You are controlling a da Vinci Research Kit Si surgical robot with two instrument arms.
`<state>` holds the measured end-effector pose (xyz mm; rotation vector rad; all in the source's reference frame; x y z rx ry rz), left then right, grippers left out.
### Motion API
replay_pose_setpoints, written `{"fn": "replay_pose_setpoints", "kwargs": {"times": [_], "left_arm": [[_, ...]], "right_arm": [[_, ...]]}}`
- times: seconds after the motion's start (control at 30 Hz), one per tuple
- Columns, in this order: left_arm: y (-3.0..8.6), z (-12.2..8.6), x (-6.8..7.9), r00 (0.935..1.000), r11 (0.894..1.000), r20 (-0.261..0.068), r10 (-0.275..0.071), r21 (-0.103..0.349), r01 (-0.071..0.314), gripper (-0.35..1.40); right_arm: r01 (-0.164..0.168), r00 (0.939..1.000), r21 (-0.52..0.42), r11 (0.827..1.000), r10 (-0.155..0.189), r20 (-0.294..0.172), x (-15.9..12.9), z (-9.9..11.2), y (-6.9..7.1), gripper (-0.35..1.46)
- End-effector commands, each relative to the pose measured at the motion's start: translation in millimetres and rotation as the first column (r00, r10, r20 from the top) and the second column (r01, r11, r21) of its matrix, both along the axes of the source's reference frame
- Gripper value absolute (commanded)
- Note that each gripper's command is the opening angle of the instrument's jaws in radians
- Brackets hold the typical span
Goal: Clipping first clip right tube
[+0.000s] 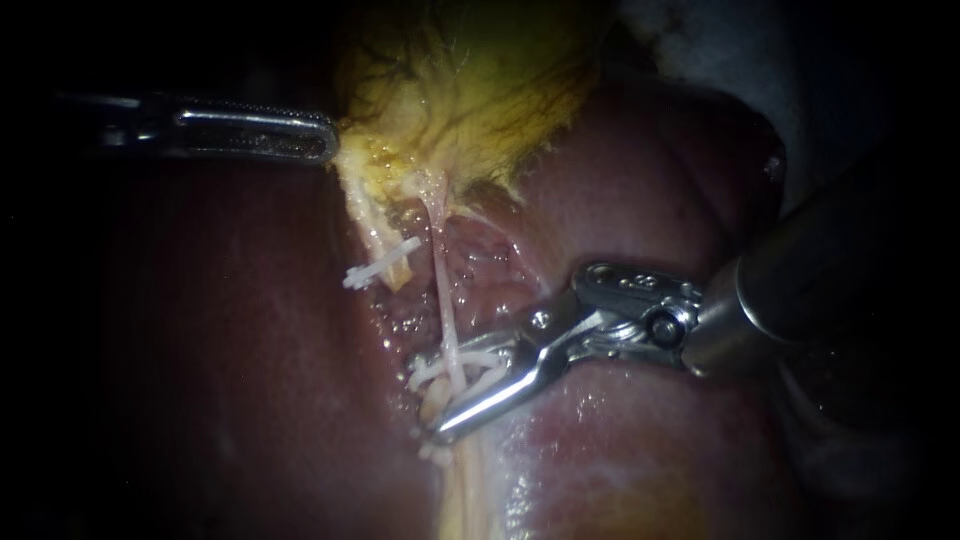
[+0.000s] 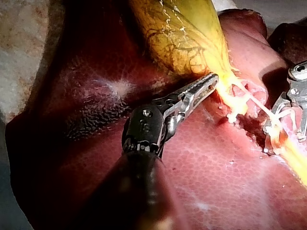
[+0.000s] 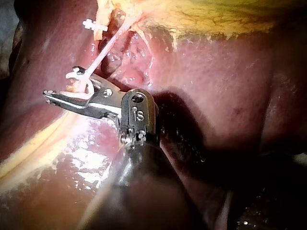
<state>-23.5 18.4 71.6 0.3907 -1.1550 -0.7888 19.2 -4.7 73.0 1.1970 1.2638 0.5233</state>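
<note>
Endoscope view, unlike right wrist, shows the left instrument [image 1: 322, 140] (right instrument's hand [image 1: 433, 398] pinches a clip [image 1: 428, 374]).

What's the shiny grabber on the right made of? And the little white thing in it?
The right instrument looks like polished metal: silvery, with bright glints. The white clip held in its jaws looks like plastic, probably: plain white, duller, no metallic shine.
</note>
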Motion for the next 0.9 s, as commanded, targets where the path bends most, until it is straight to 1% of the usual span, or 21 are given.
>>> {"fn": "replay_pose_setpoints", "kwargs": {"times": [0.03,0.13,0.23,0.37,0.47,0.57,0.63,0.73,0.8,0.83,0.9], "left_arm": [[0.0,0.0,0.0,1.0,1.0,0.0,0.0,0.0,0.0,-0.35],[0.0,0.0,0.0,1.0,1.0,0.0,0.0,0.0,0.0,-0.35],[0.0,0.0,0.0,1.0,1.0,0.0,0.0,0.0,0.0,-0.35],[0.0,0.0,0.0,1.0,1.0,0.0,0.0,0.0,0.0,-0.35],[0.0,0.0,0.0,1.0,1.0,0.0,0.0,0.0,0.0,-0.35],[0.0,0.0,0.0,1.0,1.0,0.0,0.0,0.0,0.0,-0.35],[0.0,0.0,0.0,1.0,1.0,0.0,0.0,0.0,0.0,-0.35],[0.0,0.0,0.0,1.0,1.0,0.0,0.0,0.0,0.0,-0.35],[0.0,0.0,0.0,1.0,1.0,0.0,0.0,0.0,0.0,-0.35],[0.0,0.0,0.0,1.0,1.0,0.0,0.0,0.0,0.0,-0.35],[0.0,0.0,0.0,1.0,1.0,0.0,0.0,0.0,0.0,-0.35]], "right_arm": [[0.004,0.9999,0.002,1.0,-0.004,-0.011,0.0,-0.2,-0.1,0.52],[0.019,0.999,0.011,1.0,-0.018,-0.04,0.0,-0.8,-0.7,0.51],[0.035,0.9979,0.014,0.999,-0.034,-0.055,0.1,-1.5,-1.3,0.5],[0.056,0.9962,0.015,0.998,-0.055,-0.068,0.2,-2.1,-1.8,0.49],[0.067,0.9951,0.015,0.998,-0.066,-0.074,0.2,-2.2,-1.9,0.46],[0.067,0.9951,0.015,0.998,-0.065,-0.074,0.2,-2.1,-1.7,0.42],[0.066,0.9951,0.016,0.998,-0.065,-0.074,0.2,-2.0,-1.4,0.33],[0.05,0.9967,0.017,0.999,-0.049,-0.066,0.1,-1.9,-1.1,0.13],[0.011,0.9989,0.018,1.0,-0.01,-0.045,0.1,-1.8,-1.0,0.0],[0.004,0.9991,0.018,1.0,-0.003,-0.042,0.0,-1.8,-0.9,-0.04],[-0.003,0.9993,0.018,1.0,0.004,-0.038,-0.1,-1.7,-0.9,-0.18]]}}
